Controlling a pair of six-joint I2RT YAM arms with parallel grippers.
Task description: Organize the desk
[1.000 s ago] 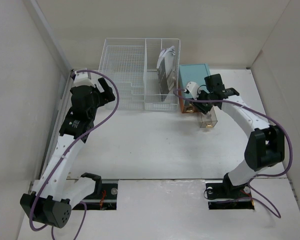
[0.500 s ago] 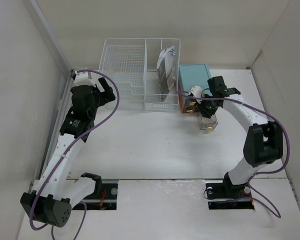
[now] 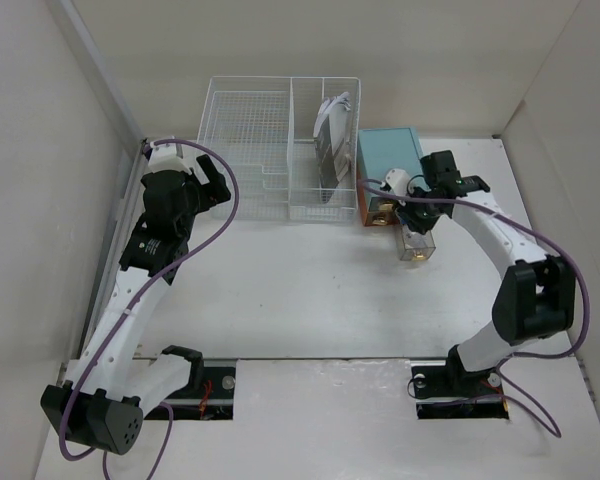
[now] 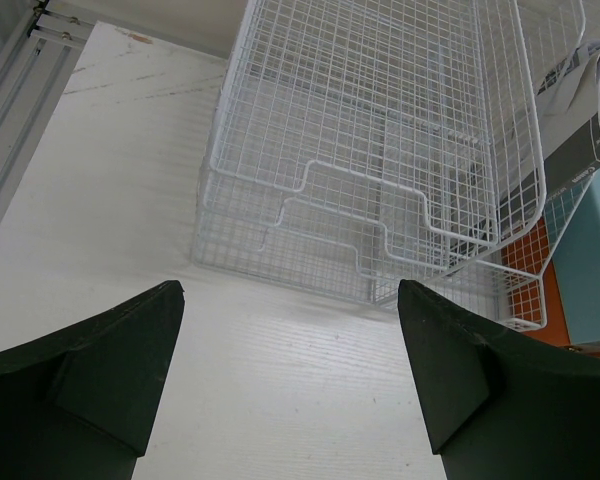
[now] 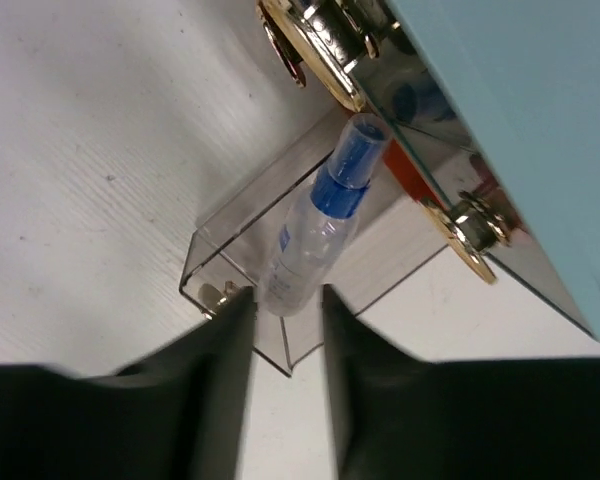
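Closes empty right tool above small blue-capped clear bottle [image 5: 315, 215], cap toward teal drawer box [image 5: 520, 100], in that box's clear pulled-out drawer [image 5: 212, 245], with left tool [image 4: 290, 300] released, well apart.

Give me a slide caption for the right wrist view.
Right gripper is above a blue-capped bottle in the clear drawer pulled out of the teal box.

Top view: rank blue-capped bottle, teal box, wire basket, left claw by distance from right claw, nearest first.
1. blue-capped bottle: just under the right claw.
2. teal box: just behind it, slightly left.
3. wire basket: farther left, at the back.
4. left claw: far left side.
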